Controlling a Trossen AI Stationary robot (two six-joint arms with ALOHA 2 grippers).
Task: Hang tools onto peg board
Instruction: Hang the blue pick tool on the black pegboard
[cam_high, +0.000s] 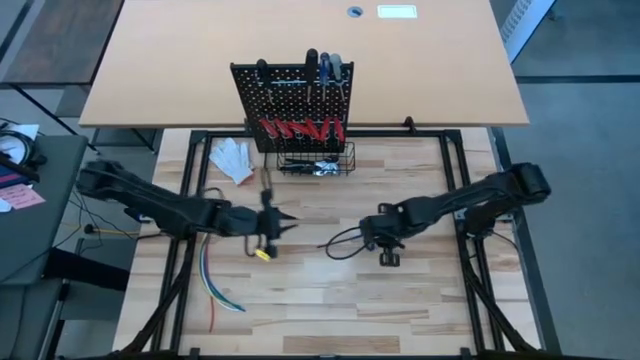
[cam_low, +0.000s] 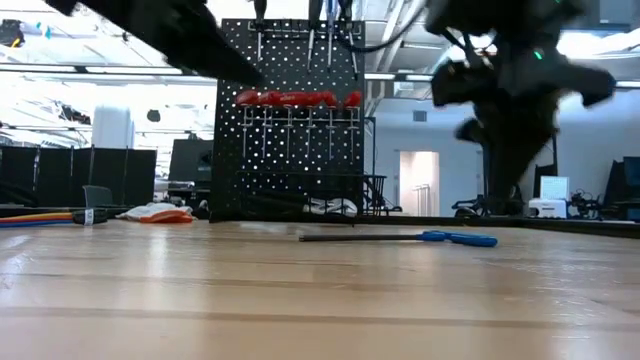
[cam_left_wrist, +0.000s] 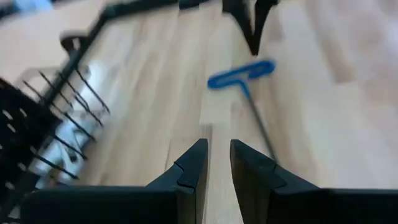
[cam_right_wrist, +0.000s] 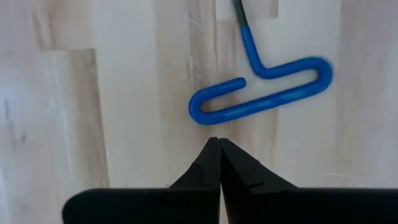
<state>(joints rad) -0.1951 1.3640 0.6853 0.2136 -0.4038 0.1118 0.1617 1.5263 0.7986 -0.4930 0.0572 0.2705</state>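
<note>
No readable writing anywhere. Right gripper (cam_right_wrist: 219, 144) is hovering with jaws closed on nothing, tips just short of the blue T-handle hex key (cam_right_wrist: 261, 93), which is lying flat on the table (cam_high: 330, 320) with its dark shaft running toward the left gripper (cam_left_wrist: 216, 155), jaws slightly apart, empty. Coloured wires (cam_high: 215, 285) and a white glove (cam_high: 233, 160) are lying left. Beyond, the peg board (cam_high: 292, 95) is standing upright, holding red-handled tools (cam_high: 302, 129), basket (cam_high: 316, 160) below.
</note>
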